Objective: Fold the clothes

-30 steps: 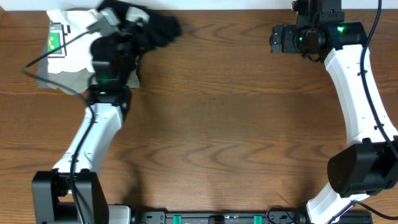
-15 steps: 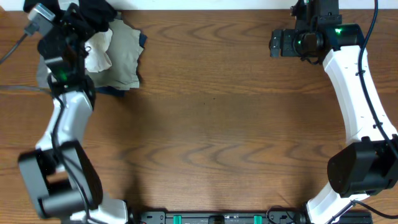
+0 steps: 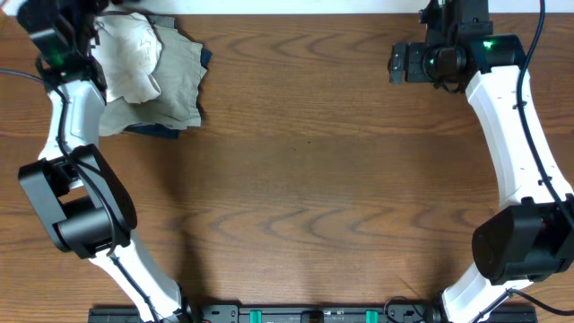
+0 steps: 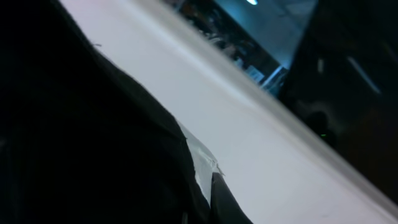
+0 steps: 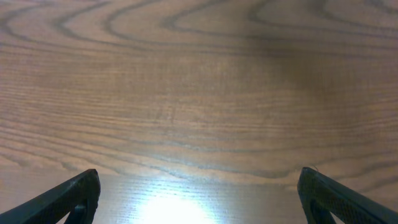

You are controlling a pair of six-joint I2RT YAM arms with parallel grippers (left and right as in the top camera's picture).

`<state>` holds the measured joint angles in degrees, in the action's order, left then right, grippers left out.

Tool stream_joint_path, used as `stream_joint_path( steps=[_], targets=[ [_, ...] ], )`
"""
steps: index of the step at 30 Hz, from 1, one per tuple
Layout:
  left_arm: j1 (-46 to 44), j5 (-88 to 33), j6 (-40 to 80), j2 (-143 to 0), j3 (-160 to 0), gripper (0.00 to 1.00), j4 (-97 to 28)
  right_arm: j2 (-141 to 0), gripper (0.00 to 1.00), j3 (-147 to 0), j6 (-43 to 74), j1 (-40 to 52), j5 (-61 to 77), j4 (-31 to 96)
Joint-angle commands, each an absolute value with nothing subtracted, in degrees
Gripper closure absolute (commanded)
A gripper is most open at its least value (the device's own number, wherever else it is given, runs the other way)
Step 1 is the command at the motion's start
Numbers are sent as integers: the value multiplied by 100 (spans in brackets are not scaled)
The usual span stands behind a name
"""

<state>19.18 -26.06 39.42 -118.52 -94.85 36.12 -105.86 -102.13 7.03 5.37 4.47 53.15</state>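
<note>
The black T-shirt (image 4: 74,137) fills the left half of the left wrist view, right against the camera. My left gripper (image 3: 40,16) is at the far back-left corner of the table, at the edge of the overhead view. It is shut on the black T-shirt, and the cloth hides its fingers. In the overhead view the shirt is almost wholly out of frame. My right gripper (image 3: 395,61) hangs at the back right. It is open and empty (image 5: 199,193) over bare wood.
A pile of clothes lies at the back left: a cream garment (image 3: 130,54) on top of a khaki-grey one (image 3: 178,85), with a dark edge (image 3: 152,132) showing beneath. A white wall (image 4: 249,143) runs behind the table.
My left arm has swung from over the pile to the far back-left corner, carrying the black T-shirt across above the pile. The right arm has not moved.
</note>
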Motion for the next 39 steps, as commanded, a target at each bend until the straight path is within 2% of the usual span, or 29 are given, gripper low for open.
stream_joint_path(
  steps=[1,3,6,9,12,20,27,28,32,38,39],
  targets=[
    [1949,-2965,3972,-11701,-9924,94,3409,-10608,1,-10154,729,602,454,5260],
    [1977,-3170,4018,-11701,-9924,94,2738,-10608,1,-10154,766,613,451,5247],
    [2062,-3544,4189,-11701,-9924,94,836,-10608,1,-10151,768,620,451,5256],
    [2231,-3083,4108,-11701,-9920,94,-1028,-10608,1,-10151,757,620,449,5293],
    [2458,-2580,3787,-11701,-9918,94,-2023,-10608,1,-10151,633,617,447,5315],
    [3103,-3013,3509,-11701,-9918,94,-3369,-10641,1,-10149,617,628,451,5253],
    [3262,-3068,3229,-11701,-9918,93,-3839,-10702,1,-10149,620,631,454,5249],
    [3262,-3087,3205,-11701,-9918,91,-3837,-10718,1,-10149,620,631,454,5251],
    [3260,-3111,3190,-11695,-9920,62,-3793,-10770,1,-10149,620,639,454,5251],
    [3264,-3450,2762,-11441,-9929,32,-3548,-10879,1,-10149,617,644,456,5251],
    [3277,-3454,2729,-11323,-9939,23,-3544,-10895,1,-10149,615,644,454,5251]
  ],
)
